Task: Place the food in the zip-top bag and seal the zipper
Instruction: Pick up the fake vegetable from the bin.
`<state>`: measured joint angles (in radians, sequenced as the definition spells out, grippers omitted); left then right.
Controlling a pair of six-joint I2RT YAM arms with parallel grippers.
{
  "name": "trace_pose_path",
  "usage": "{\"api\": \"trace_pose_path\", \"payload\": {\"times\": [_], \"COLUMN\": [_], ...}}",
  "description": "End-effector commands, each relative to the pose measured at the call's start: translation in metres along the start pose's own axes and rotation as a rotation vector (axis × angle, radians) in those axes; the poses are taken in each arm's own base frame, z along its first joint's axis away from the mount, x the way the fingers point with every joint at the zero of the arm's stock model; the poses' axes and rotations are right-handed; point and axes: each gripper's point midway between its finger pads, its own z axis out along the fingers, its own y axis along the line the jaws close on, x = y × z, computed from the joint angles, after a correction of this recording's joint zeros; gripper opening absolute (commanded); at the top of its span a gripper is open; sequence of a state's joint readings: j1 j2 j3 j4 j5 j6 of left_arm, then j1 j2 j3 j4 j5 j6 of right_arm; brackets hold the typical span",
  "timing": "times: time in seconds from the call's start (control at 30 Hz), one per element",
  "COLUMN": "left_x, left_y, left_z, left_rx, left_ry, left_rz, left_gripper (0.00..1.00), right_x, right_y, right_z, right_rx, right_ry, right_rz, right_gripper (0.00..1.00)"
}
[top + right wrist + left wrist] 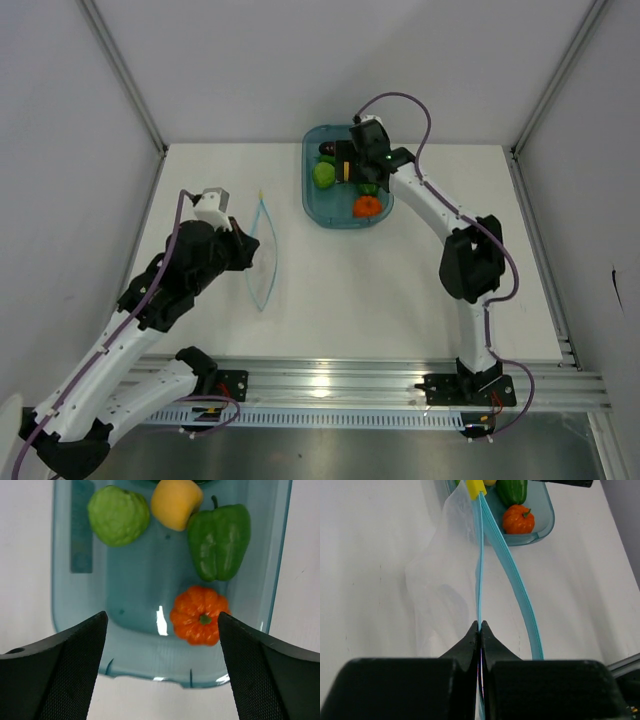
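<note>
The clear zip-top bag [262, 262] is held up over the table left of centre, its mouth gaping. My left gripper [480, 625] is shut on one lip of the light blue zipper [480, 570]; the other lip [520, 595] bows away to the right. A yellow slider [475, 488] sits at the far end. The food lies in the teal tray: a light green fruit [119, 515], a yellow piece [175, 502], a dark green pepper [219, 540] and an orange-red piece [199, 622]. My right gripper [162, 625] hangs open above the tray's near end, holding nothing.
The teal translucent tray [312, 205] stands at the back of the table, right of the bag. White walls with metal posts enclose the table on three sides. An aluminium rail [340, 385] runs along the near edge.
</note>
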<state>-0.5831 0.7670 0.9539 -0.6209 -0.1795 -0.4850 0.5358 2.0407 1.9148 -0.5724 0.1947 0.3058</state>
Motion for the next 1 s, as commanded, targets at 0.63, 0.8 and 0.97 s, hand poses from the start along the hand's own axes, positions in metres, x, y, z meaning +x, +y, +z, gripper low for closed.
{"api": "trace_pose_path", "payload": {"times": [0.63,0.8,0.97], "left_x": [-0.034,-0.047,-0.027], "left_y": [-0.014,-0.003,-0.005], "left_z": [-0.015,-0.017,0.006], "left_rx": [0.044,-0.040,-0.044], "left_ry": [-0.070,-0.080,0.036], "left_rz": [0.052,0.112,0.143], "left_gripper": [0.00,0.01,0.01], "right_x": [0.047,0.063,0.081], "right_y": [-0.044,-0.043,-0.046], "right_z": [0.079,0.083,0.087], "right_rx": [0.142,0.147,0.160], "right_ry": [0.173,0.216,0.269], "right_rz": [-0.121,-0.127,-0.121], "right_gripper": [0.96,0.96,0.95]}}
